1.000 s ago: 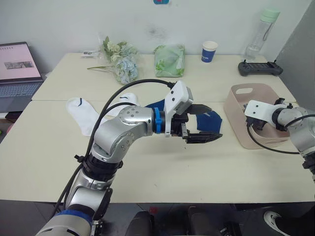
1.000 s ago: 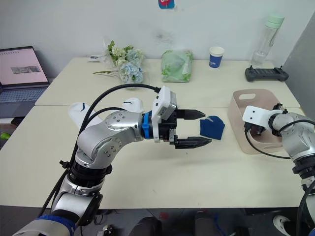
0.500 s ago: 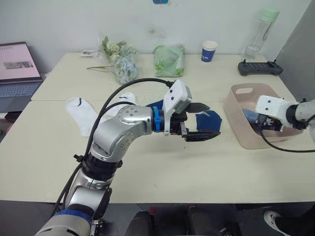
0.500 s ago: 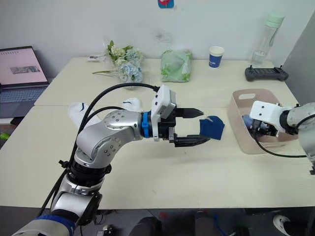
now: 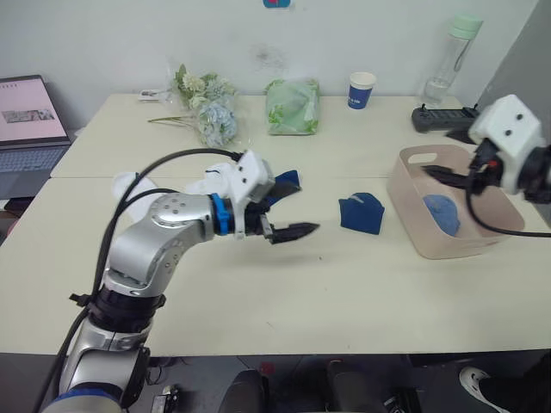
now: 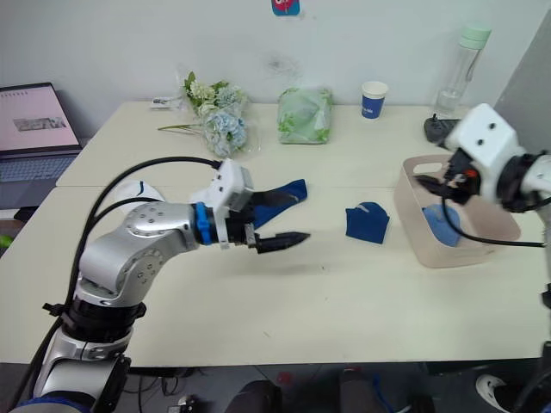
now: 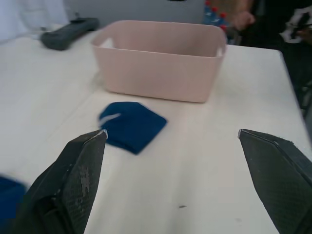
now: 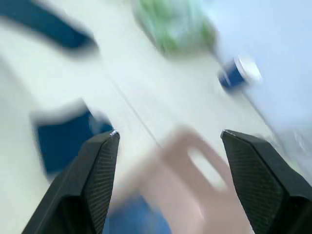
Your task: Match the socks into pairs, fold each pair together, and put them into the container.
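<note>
Light blue pair in container (both tools spread)

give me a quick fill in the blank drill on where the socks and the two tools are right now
1. The folded light blue sock pair lies inside the pale pink plastic ____.
2. The folded navy sock bundle rests on the cream ____, beside the pale pink rectangular basin.
3. The left tool hovers with its black fingers ____ and holds nothing.
4. The right tool, open, hangs above the basin's ____.

Missing words: basin; table; open; rim
</note>
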Robot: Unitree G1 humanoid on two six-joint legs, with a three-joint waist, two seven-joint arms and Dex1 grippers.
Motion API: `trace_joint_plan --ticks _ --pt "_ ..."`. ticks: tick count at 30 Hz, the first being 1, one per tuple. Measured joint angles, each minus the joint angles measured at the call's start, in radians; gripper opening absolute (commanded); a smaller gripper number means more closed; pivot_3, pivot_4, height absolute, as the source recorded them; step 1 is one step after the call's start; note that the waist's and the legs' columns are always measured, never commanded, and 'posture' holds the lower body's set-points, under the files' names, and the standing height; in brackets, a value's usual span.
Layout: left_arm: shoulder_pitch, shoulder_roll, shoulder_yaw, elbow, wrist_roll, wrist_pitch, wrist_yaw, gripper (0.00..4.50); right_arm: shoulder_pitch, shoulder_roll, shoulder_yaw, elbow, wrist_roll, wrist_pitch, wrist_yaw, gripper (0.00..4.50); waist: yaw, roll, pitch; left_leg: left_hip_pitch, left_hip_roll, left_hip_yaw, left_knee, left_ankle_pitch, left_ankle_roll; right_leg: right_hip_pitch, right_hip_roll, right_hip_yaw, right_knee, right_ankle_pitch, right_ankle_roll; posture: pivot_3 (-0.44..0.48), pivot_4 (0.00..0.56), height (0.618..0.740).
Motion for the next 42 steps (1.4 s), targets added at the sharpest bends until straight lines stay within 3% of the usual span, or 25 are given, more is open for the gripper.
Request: trace_joint_plan --ticks 6,10,14,17,21,22,32,42 --pt "0.212 0.018 0.17 -0.024 0.026 -0.037 0.112 4.5 0.103 0.332 0.074 -0.174 0.067 0.134 -0.247 3.58 0.003 0.0 0.0 -0.003 -0.001 0.001 -0.002 0.0 0.0 -0.004 -0.002 0.001 -0.002 0.0 0.0 0.0 0.15 0.74" --pt "0.477 -0.008 0.309 -0.105 0.071 -0.09 0.225 4.5 0.343 0.467 0.225 -0.246 -0.001 0.043 -0.412 3.58 0.005 -0.001 -0.001 -0.005 -0.001 0.001 -0.004 0.0 -0.001 -0.006 -0.003 0.001 -0.003 0.0 0.0 0.0 0.15 0.74" --pt "0.699 -0.021 0.408 -0.115 0.111 -0.155 0.265 4.5 0.551 0.486 0.297 -0.23 -0.064 -0.153 -0.471 3.58 0.01 -0.001 -0.001 -0.003 -0.002 0.002 -0.002 -0.002 0.003 -0.005 -0.005 0.002 -0.002 0.0 0.0 0.0 0.15 0.74" --pt "0.797 -0.021 0.474 -0.1 0.116 -0.219 0.245 4.5 0.632 0.489 0.274 -0.22 -0.052 -0.225 -0.474 3.58 0.01 -0.001 -0.001 0.003 -0.002 0.001 -0.002 -0.003 0.004 0.001 -0.004 0.0 -0.002 0.0 -0.001 0.0 0.15 0.74" --pt "0.875 -0.006 0.532 0.035 0.147 -0.342 0.204 4.5 0.715 0.464 0.158 -0.157 -0.014 -0.294 -0.461 4.48 0.005 -0.001 -0.002 0.004 -0.001 0.002 -0.003 -0.003 0.004 0.002 -0.002 0.001 -0.001 0.0 -0.001 0.0 0.15 0.74" --pt "0.886 0.001 0.535 0.061 0.154 -0.37 0.19 4.5 0.729 0.446 0.137 -0.147 -0.008 -0.306 -0.447 4.48 0.005 -0.002 -0.002 0.004 -0.001 0.002 -0.003 -0.003 0.004 0.002 -0.002 0.001 -0.001 0.0 -0.001 0.0 0.15 0.74" --pt "0.8 -0.002 0.486 0.209 0.194 -0.546 0.151 4.5 0.743 0.358 0.084 -0.142 0.048 -0.352 -0.365 4.48 0.004 -0.002 -0.002 0.004 0.0 0.001 -0.003 -0.003 0.004 0.002 -0.001 0.0 -0.001 0.0 -0.001 0.0 0.15 0.74" --pt "0.41 0.012 0.26 0.351 0.222 -0.501 0.057 4.5 0.623 0.313 0.169 -0.262 0.082 -0.179 -0.362 4.48 0.004 -0.002 -0.002 0.003 -0.001 0.001 -0.002 -0.003 0.004 0.001 0.0 -0.001 -0.001 0.0 -0.001 0.0 0.15 0.74"
